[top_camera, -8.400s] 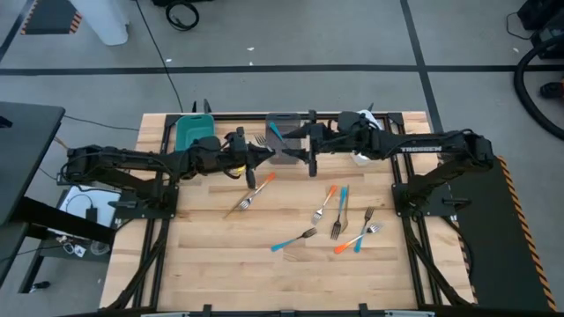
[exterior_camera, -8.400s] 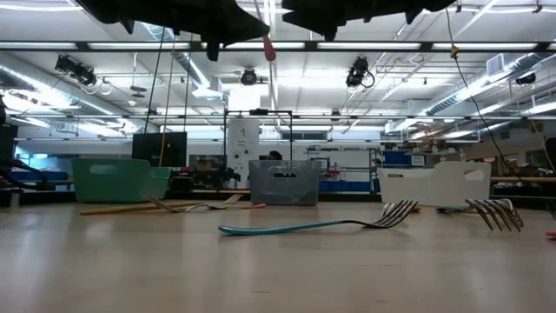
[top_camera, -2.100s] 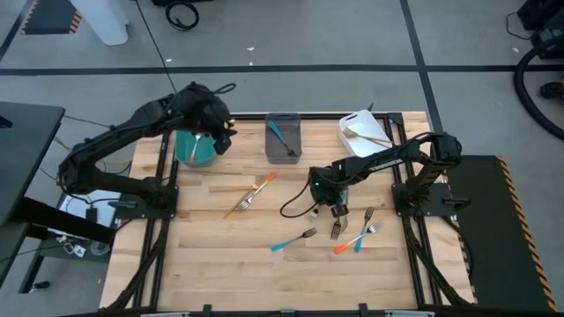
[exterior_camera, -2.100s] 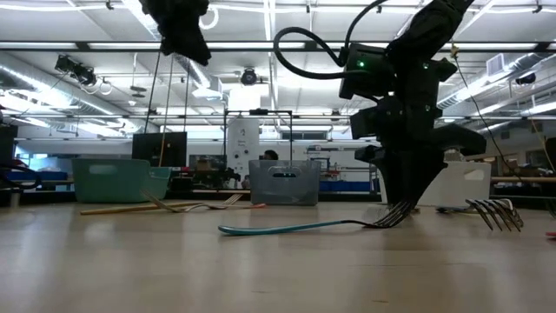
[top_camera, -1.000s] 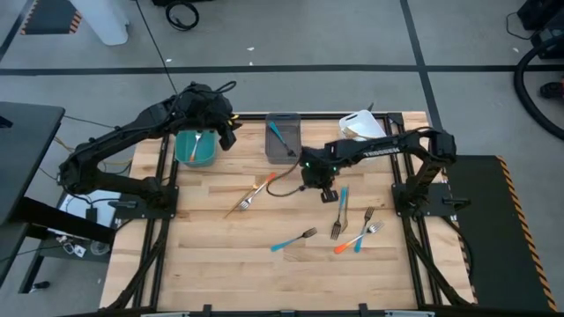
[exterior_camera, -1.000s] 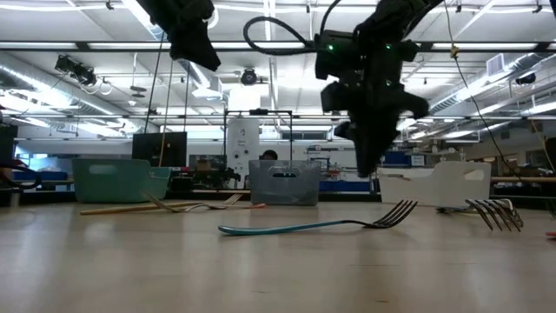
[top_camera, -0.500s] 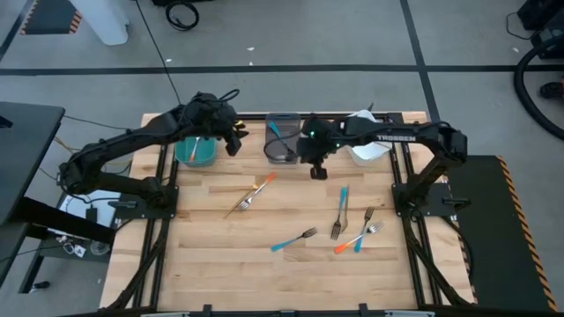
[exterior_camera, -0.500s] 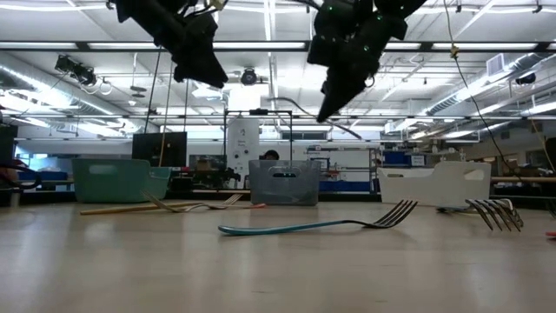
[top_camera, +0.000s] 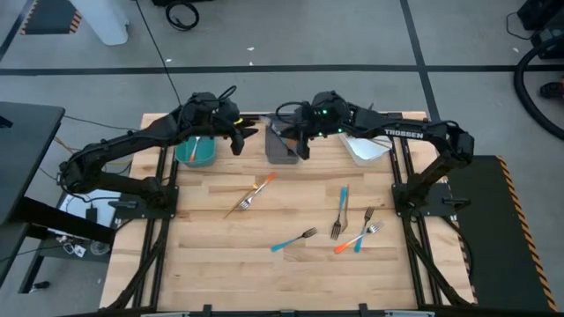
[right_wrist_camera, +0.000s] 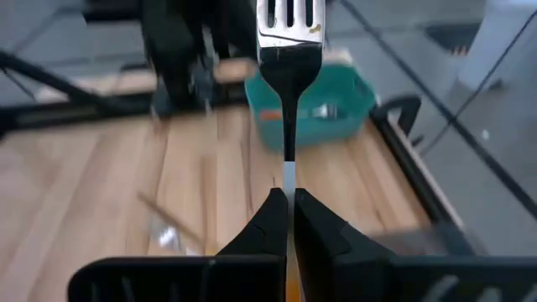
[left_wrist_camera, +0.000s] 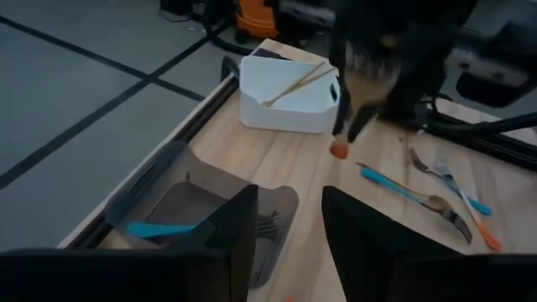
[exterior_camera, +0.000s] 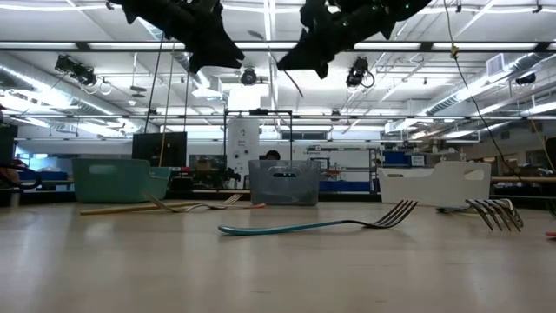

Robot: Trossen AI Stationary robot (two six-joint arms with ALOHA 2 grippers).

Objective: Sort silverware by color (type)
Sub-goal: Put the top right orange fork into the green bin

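Overhead, table-level, two wrist views

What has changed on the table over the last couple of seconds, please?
The right hand, which was down among the loose forks, took hold of the orange-handled fork and carried it up to the far edge, over the grey bin. The left hand, open, drifted from the teal bin toward the middle. The other forks stayed put.

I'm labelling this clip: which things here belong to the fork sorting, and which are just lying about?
Job in hand: fork held in the shut right gripper; loose forks on the table; teal bin, grey bin, white bin.
Lying about: cable coil on the floor; dark desk beside the table.
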